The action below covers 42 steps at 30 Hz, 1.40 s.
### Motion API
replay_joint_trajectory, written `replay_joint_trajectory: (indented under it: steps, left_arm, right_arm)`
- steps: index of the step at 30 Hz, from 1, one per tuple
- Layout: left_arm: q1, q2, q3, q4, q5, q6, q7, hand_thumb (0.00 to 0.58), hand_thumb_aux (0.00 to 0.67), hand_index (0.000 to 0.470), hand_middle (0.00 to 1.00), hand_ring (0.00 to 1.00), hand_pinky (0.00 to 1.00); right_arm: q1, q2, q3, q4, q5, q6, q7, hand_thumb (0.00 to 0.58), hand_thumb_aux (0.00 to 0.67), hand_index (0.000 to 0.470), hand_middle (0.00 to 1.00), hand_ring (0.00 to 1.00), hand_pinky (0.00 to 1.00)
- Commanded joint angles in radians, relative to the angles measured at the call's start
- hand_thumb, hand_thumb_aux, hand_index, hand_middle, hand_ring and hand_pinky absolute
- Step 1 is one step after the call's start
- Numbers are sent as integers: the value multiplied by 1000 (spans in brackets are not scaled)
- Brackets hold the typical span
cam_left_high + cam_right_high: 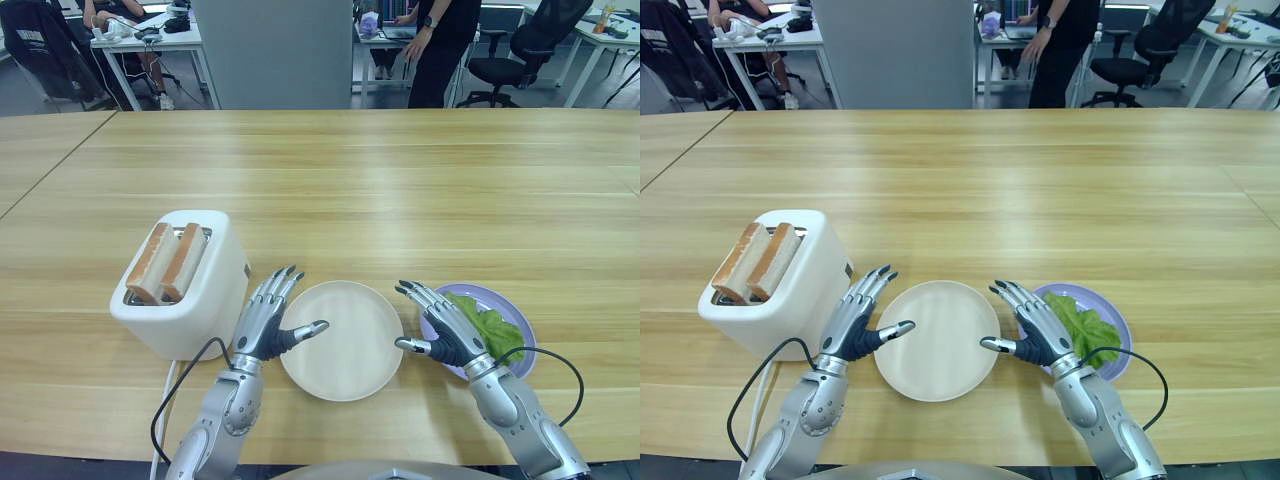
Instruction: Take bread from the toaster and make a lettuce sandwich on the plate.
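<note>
The left hand [263, 322] and right hand [447, 330] are hovering spread and empty, flanking the plate [345, 350]. Bread [166, 262] is sitting in the toaster [195, 305], lettuce [492, 326] in its dish [523, 330]; lifting a slice straight up is probably coming first.

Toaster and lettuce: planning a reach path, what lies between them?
The cream plate, left hand and right hand at its sides, clear in the left eye view.

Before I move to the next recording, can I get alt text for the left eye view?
Two open robot hands, the left hand and the right hand, flank an empty cream plate on a wooden table. To the left, a white toaster holds two bread slices; to the right, lettuce lies on a purple plate.
</note>
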Motion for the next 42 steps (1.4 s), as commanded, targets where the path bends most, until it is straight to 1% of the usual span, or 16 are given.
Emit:
replay_joint_trajectory:
  steps: [1, 7, 15, 18, 20, 29, 32, 42]
  left_arm:
    - [5, 5, -20, -11, 24, 15, 3, 0, 0, 0, 0, 0, 0]
    - [16, -5, -15, -34, -31, 4, -2, 0, 0, 0, 0, 0, 0]
    - [49, -6, -3, -299, 19, 66, -125, 0, 0, 0, 0, 0, 0]
    - [56, 10, 56, -381, 46, 104, -173, 0, 0, 0, 0, 0, 0]
    - [63, 30, 127, -419, 64, 133, -190, 0, 0, 0, 0, 0, 0]
    - [120, 105, 405, -450, 69, 190, -202, 0, 0, 0, 0, 0, 0]
    - [129, 121, 464, -447, 60, 201, -217, 0, 0, 0, 0, 0, 0]
    - [155, 144, 594, -393, 65, 228, -219, 0, 0, 0, 0, 0, 0]
  right_arm:
    - [-4, -6, 2, 19, -9, 12, -9, 0, 0, 0, 0, 0, 0]
    - [-5, 1, 3, 29, 22, 14, 2, 0, 0, 0, 0, 0, 0]
    - [6, 8, 2, 23, 41, 25, 5, 0, 0, 0, 0, 0, 0]
    - [12, 12, 4, 18, 43, 30, 4, 0, 0, 0, 0, 0, 0]
    - [14, 15, 4, 19, 46, 31, 4, 0, 0, 0, 0, 0, 0]
    - [23, 16, 1, 25, 53, 32, 0, 0, 0, 0, 0, 0, 0]
    - [26, 15, -1, 25, 55, 32, 0, 0, 0, 0, 0, 0, 0]
    - [32, 9, -6, 26, 69, 32, 1, 0, 0, 0, 0, 0, 0]
